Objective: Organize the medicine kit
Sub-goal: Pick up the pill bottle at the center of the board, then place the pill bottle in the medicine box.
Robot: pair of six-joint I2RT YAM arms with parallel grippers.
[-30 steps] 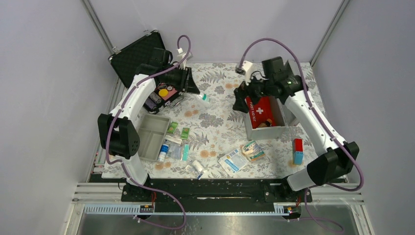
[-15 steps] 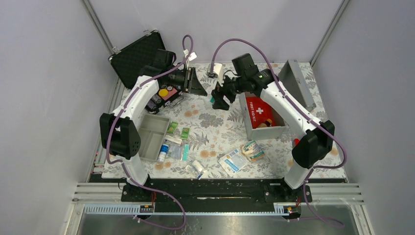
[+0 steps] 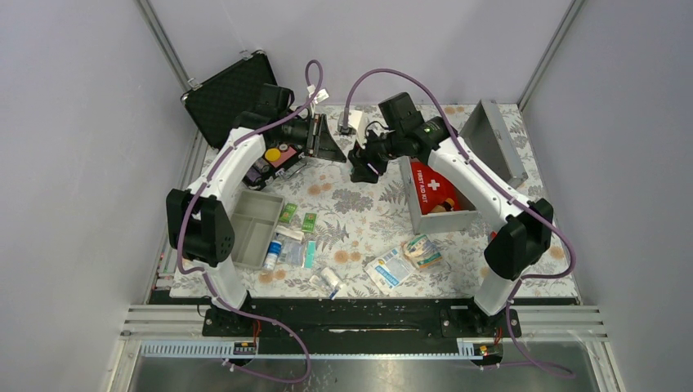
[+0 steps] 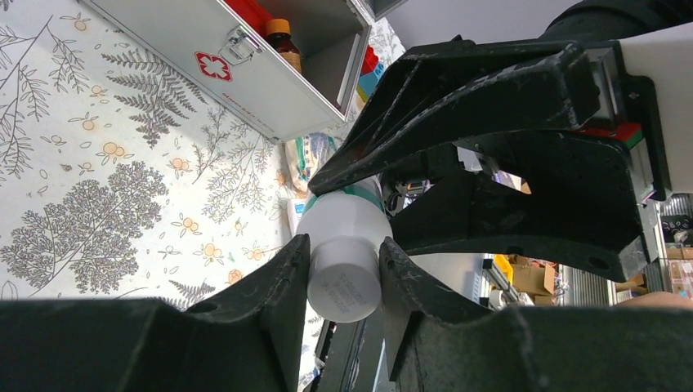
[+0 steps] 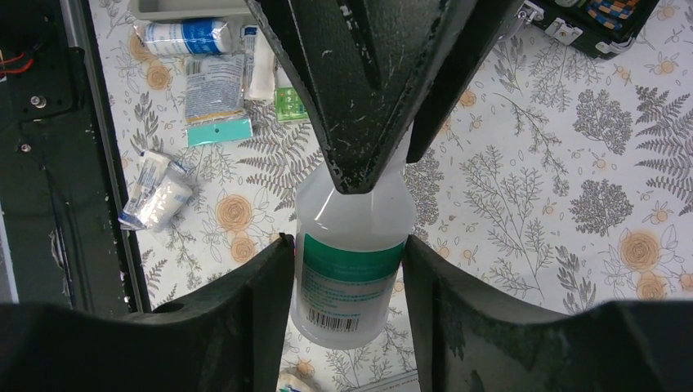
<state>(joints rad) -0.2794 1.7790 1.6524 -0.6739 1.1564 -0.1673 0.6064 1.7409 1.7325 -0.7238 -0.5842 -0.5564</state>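
Pinching a white bottle [image 4: 343, 216] by its cap, the left gripper [image 4: 343, 255] holds it; the right gripper [image 5: 347, 245] brackets its body, though I cannot tell whether it grips. Just right of the bottle sits the open kit [image 3: 441, 220], holding a red pouch [image 3: 431, 184] and a brown vial [image 4: 282, 37].

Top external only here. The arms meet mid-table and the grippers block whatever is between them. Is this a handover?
Observer: Yes. In the left wrist view the left gripper is clamped on the cap of a white bottle.
Operator: Right side on it yet?
Observer: In the right wrist view the right gripper has its fingers flush against both sides of the green label.
Operator: Anything in the kit besides the red pouch?
Observer: The left wrist view shows a brown bottle with an orange cap inside the medicine kit.
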